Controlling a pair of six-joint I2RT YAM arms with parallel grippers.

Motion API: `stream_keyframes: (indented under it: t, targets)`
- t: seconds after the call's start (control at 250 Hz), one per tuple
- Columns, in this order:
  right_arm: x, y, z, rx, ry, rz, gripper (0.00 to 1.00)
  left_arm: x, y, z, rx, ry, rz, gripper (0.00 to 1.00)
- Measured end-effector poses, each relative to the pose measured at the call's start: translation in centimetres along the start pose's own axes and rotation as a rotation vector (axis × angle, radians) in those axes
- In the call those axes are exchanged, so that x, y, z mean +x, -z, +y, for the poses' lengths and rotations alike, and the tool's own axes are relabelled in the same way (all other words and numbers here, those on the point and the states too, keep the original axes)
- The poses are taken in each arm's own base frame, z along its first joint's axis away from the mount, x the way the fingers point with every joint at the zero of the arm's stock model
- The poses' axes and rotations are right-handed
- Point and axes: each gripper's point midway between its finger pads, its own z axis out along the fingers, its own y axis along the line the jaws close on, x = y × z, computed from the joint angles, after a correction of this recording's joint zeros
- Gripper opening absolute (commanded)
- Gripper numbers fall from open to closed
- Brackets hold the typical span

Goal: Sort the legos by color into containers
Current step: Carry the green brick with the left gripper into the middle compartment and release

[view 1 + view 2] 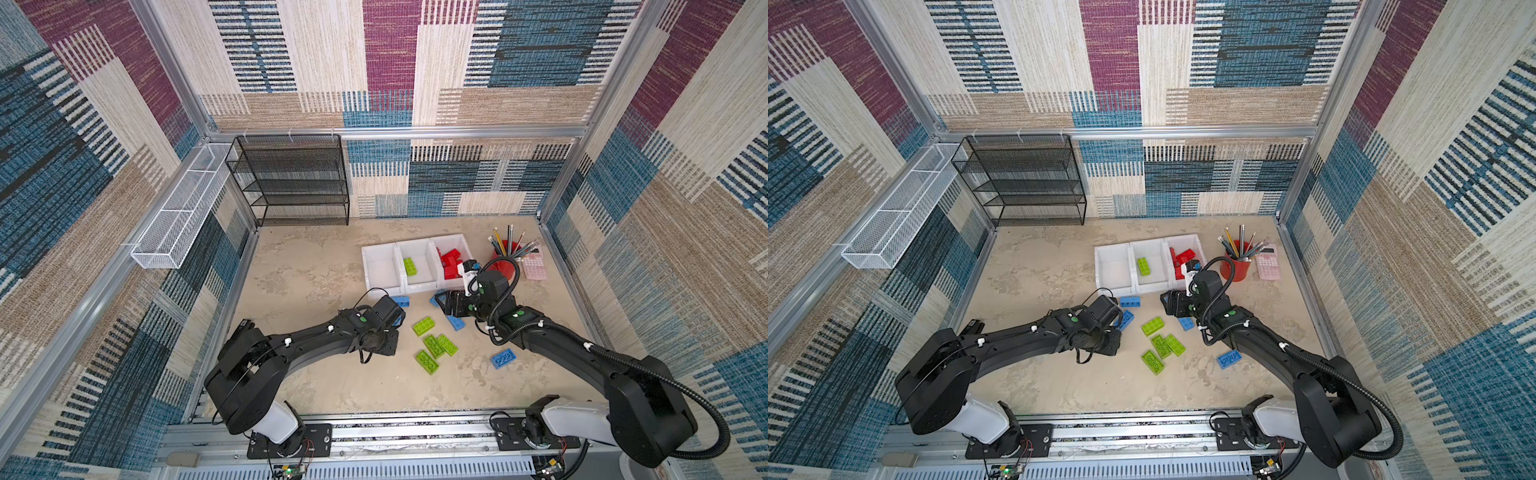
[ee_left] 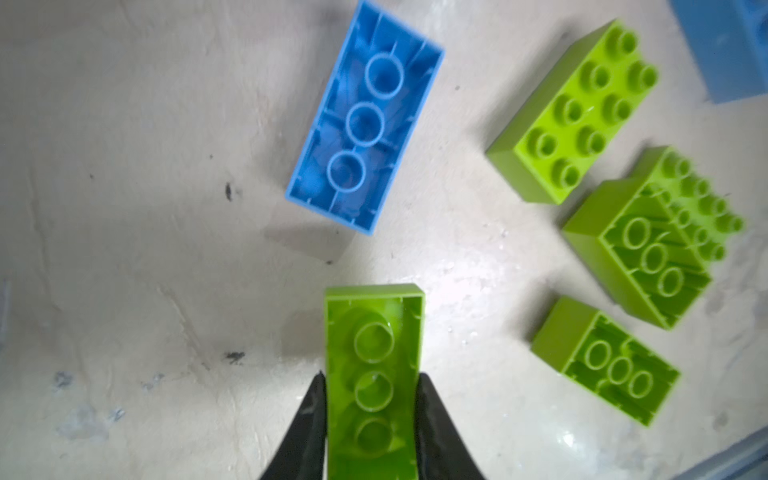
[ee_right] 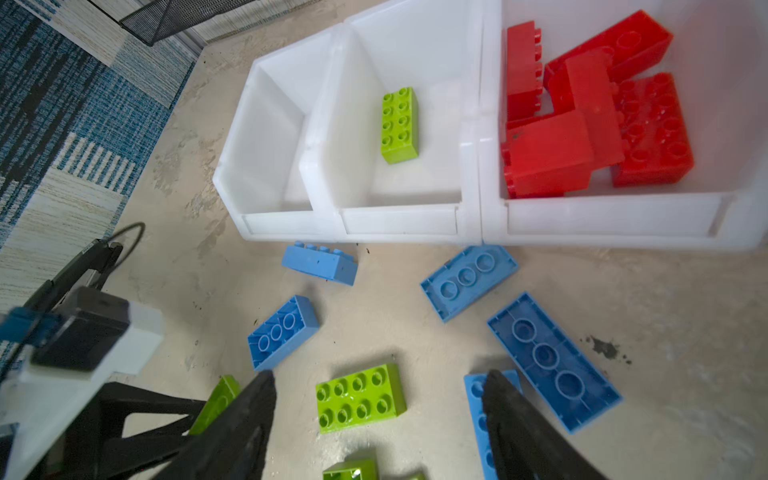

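On the table (image 1: pixel 311 291), in front of the containers (image 3: pixel 399 226): what lies loose? (RK)

Several blue legos (image 3: pixel 467 282), most with the hollow side up, and one on its side just beside the front lip. The green legos (image 1: pixel 434 347) sit in a cluster nearer the arms, two of them touching. (TM)

Sorted so far? (RK)

The middle bin holds one green brick (image 3: pixel 400 124), studs up. The bin at the right end in both top views holds the red legos (image 3: pixel 582 124), piled against each other. (TM)

Left gripper (image 2: pixel 372 376)? (RK)

Its jaws are closed on the long sides of the held green brick (image 2: pixel 374 328), hollow underside toward the wrist camera. It is near the loose blue and green ones. I cannot tell whether it is clear of the table. (TM)

Right gripper (image 3: pixel 380 374)? (RK)

Its jaws stand wide apart with nothing between them. It hovers above the loose bricks, near the front of the red bin. A studs-up green brick (image 3: pixel 359 397) lies below the gap. (TM)
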Motion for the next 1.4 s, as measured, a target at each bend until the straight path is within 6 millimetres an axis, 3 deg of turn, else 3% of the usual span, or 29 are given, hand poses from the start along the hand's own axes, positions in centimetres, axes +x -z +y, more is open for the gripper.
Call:
stream_keyframes:
  t: [0.388,0.628,0.948,1.228,1.4]
  targets:
    - [2.8,0.9,-1.1,0.004,-0.027,0.013,0.8,-7.2,4.0,-3.7,0.048,-0.053,-0.14,0.23]
    - [3.9,1.2,-1.4,0.001,-0.034,0.019,0.8,-12.0,4.7,-5.2,0.062,-0.08,-0.199,0.23]
    - [3.7,2.5,-1.8,0.017,-0.008,-0.047,0.84,-17.8,2.5,-6.9,0.102,-0.085,-0.211,0.23]
    - [4.0,2.3,-1.6,-0.009,0.005,-0.05,0.83,-22.4,-0.1,-7.3,0.117,-0.078,-0.211,0.23]
    - [4.3,1.9,-1.3,-0.031,0.005,-0.039,0.82,-23.8,-1.6,-6.2,0.101,-0.069,-0.2,0.23]
